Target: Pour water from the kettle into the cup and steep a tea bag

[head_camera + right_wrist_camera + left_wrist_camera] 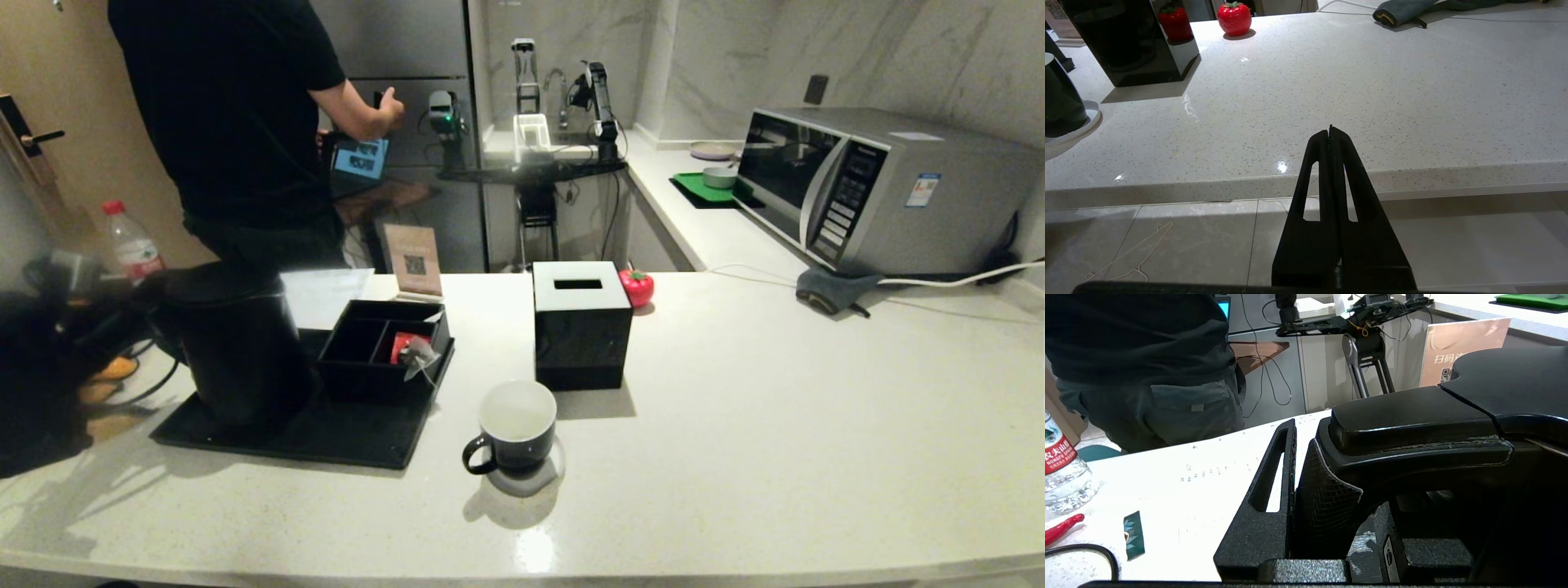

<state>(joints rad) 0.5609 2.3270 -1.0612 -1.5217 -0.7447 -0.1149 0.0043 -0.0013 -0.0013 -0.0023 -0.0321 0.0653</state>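
Observation:
The matte black kettle (233, 343) stands on a black tray (343, 437) at the left of the counter. My left arm (41, 367) reaches it from the left side. In the left wrist view my left gripper (1337, 469) is shut on the kettle's textured handle (1323, 498), and one finger (1265, 506) lies against it. The dark cup (518, 425) with its white inside sits on a white coaster near the middle front. The tea bag (420, 357) leans on the rim of a black organiser box (359, 339). No water shows. My right gripper (1330, 130) is shut and empty, higher than the counter top.
A black tissue box (581, 322) stands just behind the cup, with a red tomato-shaped thing (637, 287) beside it. A red packet (402, 343) lies in the organiser. A person in black stands behind the counter. A microwave (865, 188), grey cloth (833, 290) and water bottle (131, 245) are further off.

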